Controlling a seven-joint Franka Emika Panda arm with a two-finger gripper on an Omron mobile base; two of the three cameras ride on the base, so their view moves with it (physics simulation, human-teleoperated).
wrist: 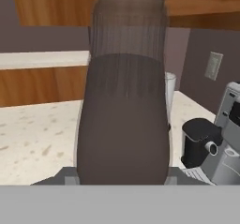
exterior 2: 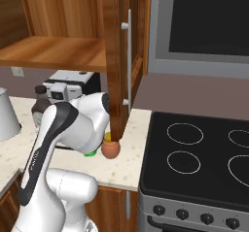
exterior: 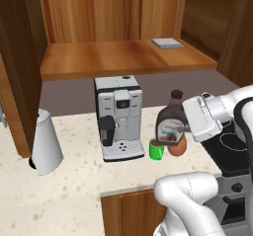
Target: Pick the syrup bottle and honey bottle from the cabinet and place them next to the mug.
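Note:
My gripper [exterior: 184,129] is shut on the syrup bottle [exterior: 170,123], a dark brown bottle with a black cap and pale label, held upright just over the counter. Right below and in front of it stand the green mug [exterior: 156,150] and the honey bottle [exterior: 178,148], an orange-brown jar. In the right base view the honey bottle [exterior 2: 111,149] sits at the foot of the open cabinet door, and a green sliver of the mug [exterior 2: 90,153] peeks from behind my arm. In the hand view the syrup bottle [wrist: 124,115] stands between my fingertips [wrist: 67,175]. The cabinet shelf [exterior: 123,57] is above.
A grey coffee machine [exterior: 118,115] stands just left of the mug. A white kettle [exterior: 45,143] is at the counter's left. The open cabinet door [exterior 2: 115,56] hangs over the counter's right end, beside the black stove [exterior 2: 204,163]. A flat grey item [exterior: 167,43] lies on the shelf.

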